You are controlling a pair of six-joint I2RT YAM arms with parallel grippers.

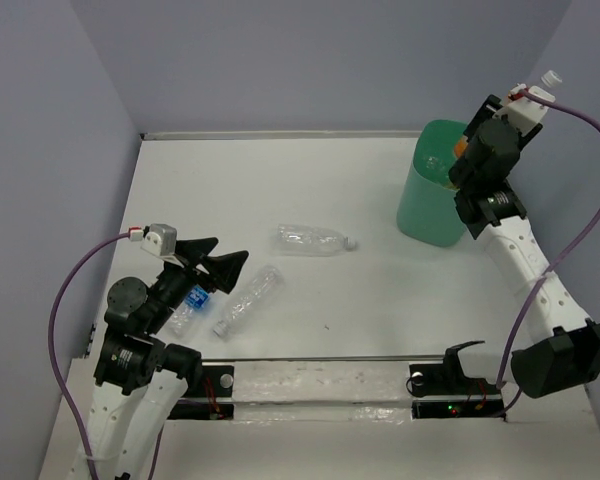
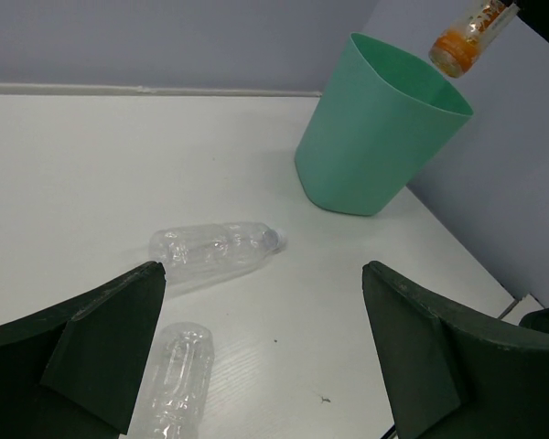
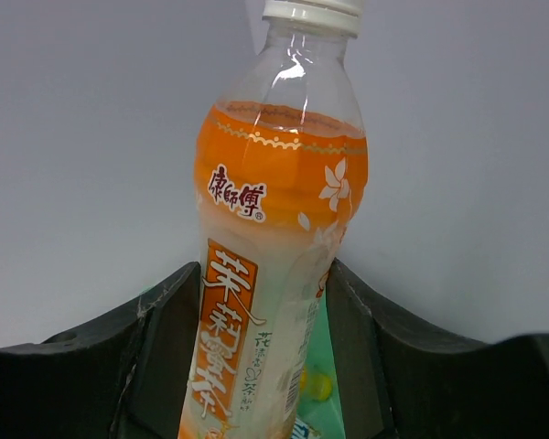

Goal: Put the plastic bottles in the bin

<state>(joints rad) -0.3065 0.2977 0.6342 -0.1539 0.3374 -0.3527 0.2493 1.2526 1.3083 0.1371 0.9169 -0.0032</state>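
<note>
My right gripper (image 3: 263, 274) is shut on an orange-labelled plastic bottle (image 3: 274, 238) with a white cap, and holds it above the mint-green bin (image 1: 430, 200). The left wrist view shows this bottle (image 2: 465, 37) hanging over the bin's (image 2: 375, 146) rim. Three plastic bottles lie on the table: a clear one (image 1: 315, 240) mid-table, a second clear one (image 1: 248, 300), and a blue-labelled one (image 1: 192, 305) under the left arm. My left gripper (image 1: 220, 268) hovers open over them, and between its jaws I see the two clear bottles (image 2: 215, 247) (image 2: 174, 380).
Down in the bin (image 3: 325, 402), between my right fingers (image 3: 165, 347), a yellow cap (image 3: 318, 386) shows. The bin stands at the table's far right, near the back wall. A metal rail (image 1: 310, 385) runs along the near edge between the arm bases.
</note>
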